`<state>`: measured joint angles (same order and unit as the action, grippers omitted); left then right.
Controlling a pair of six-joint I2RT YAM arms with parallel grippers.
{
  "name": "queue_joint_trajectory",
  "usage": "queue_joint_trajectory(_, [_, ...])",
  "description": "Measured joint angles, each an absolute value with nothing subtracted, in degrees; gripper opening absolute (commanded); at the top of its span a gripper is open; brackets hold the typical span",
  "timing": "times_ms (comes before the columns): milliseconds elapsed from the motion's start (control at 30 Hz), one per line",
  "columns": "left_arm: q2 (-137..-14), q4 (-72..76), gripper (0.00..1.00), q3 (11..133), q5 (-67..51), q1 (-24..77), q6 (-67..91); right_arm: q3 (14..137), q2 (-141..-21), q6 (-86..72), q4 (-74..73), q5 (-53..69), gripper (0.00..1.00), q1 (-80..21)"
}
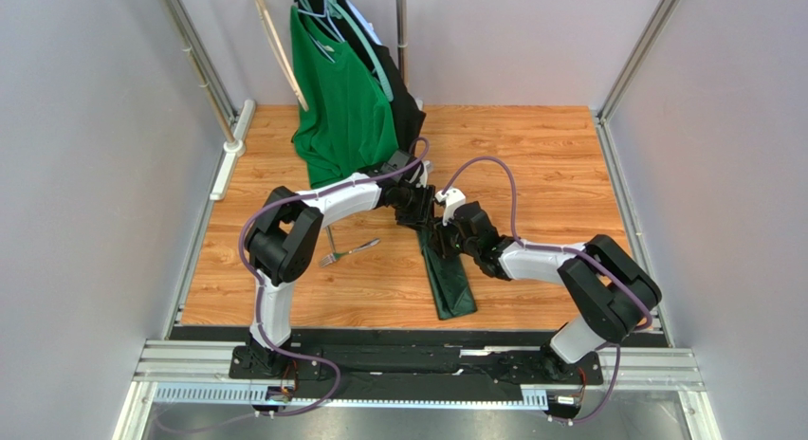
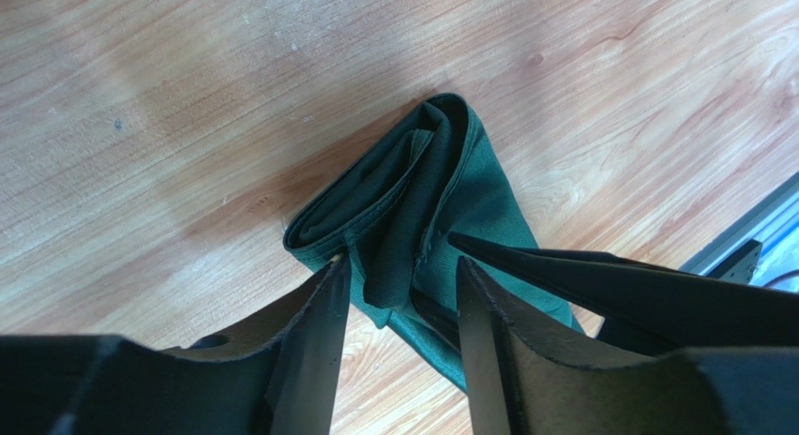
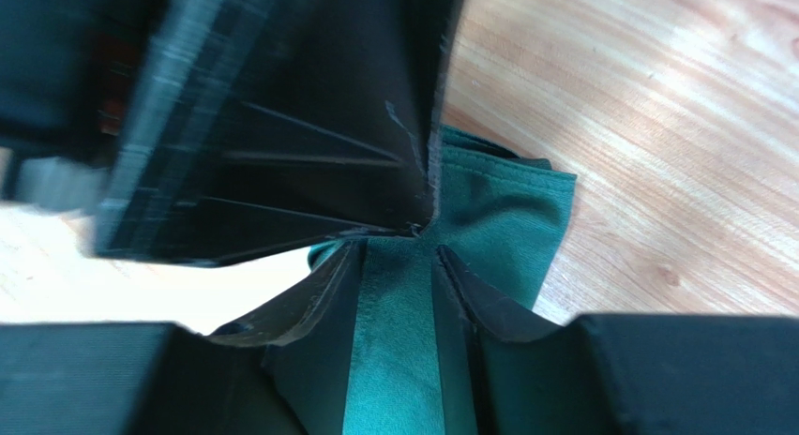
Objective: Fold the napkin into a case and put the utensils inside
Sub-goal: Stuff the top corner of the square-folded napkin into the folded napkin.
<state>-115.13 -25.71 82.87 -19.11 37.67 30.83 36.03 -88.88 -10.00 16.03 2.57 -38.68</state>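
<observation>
The dark green napkin [image 1: 453, 293] lies on the table [image 1: 550, 155] as a long narrow folded strip. Its near end almost reaches the table's near edge, a little right of the middle, and it runs away toward the table's centre, leaning slightly left. To its left, well apart from it, a silver fork [image 1: 349, 252] lies flat on the wood.

Both arms meet over the strip's far end. The right gripper [image 1: 443, 233] comes in from the right. In the right wrist view this gripper [image 3: 396, 252] has its jaws partly apart with a band of the napkin [image 3: 511, 205] filling the gap; I cannot tell whether it pinches the cloth or only rests on it.

Just beyond it, the left gripper [image 1: 420, 210] reaches in from the left. In the left wrist view this gripper [image 2: 401, 262] stands open astride the layered end of the napkin [image 2: 478, 187], loose folds between its fingers.

At the far edge hang a bright green T-shirt [image 1: 341, 108] and, just beside it, a black garment [image 1: 406, 103].
</observation>
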Motion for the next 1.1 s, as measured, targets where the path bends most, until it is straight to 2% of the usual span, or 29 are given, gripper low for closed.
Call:
queue_joint_trajectory(233, [-115.3, -25.7, 0.45, 82.9, -19.7, 37.4, 31.0, 36.6, -90.9, -10.1, 15.9, 2.9, 0.2, -38.5])
queue_joint_trajectory(333, [-115.3, -25.7, 0.44, 82.9, -20.0, 37.3, 31.0, 36.6, -90.9, -10.3, 15.9, 4.0, 0.1, -38.5])
queue_joint_trajectory(367, [-115.4, -25.7, 0.44, 82.9, -20.0, 37.4, 31.0, 36.6, -90.9, -10.5, 15.8, 4.5, 0.04, -38.5])
queue_joint_trajectory(433, [-115.4, -25.7, 0.44, 82.9, -20.0, 37.4, 31.0, 36.6, -90.8, -10.9, 15.6, 5.4, 0.0, -38.5])
queue_joint_trajectory(600, [-115.5, -25.7, 0.47, 82.9, -20.0, 37.4, 31.0, 36.6, -89.1, -11.2, 14.0, 7.0, 0.0, -38.5])
queue_joint_trajectory(667, [-115.5, -25.7, 0.53, 82.9, -20.0, 37.3, 31.0, 36.6, -87.9, -11.3, 13.8, 7.4, 0.0, -38.5])
queue_joint_trajectory(833, [-115.5, -25.6, 0.55, 82.9, -20.1, 37.3, 31.0, 36.6, -86.3, -11.7, 13.9, 8.3, 0.0, -38.5])
queue_joint_trajectory(1000, [-115.5, -25.5, 0.47, 82.9, -20.5, 37.2, 31.1, 36.6, -88.2, -12.7, 14.0, 9.8, 0.0, -38.5])
queue_joint_trajectory(1100, [-115.5, -25.5, 0.37, 82.9, -20.7, 36.9, 31.2, 36.6, -89.5, -13.1, 14.0, 10.4, 0.0, -38.5])
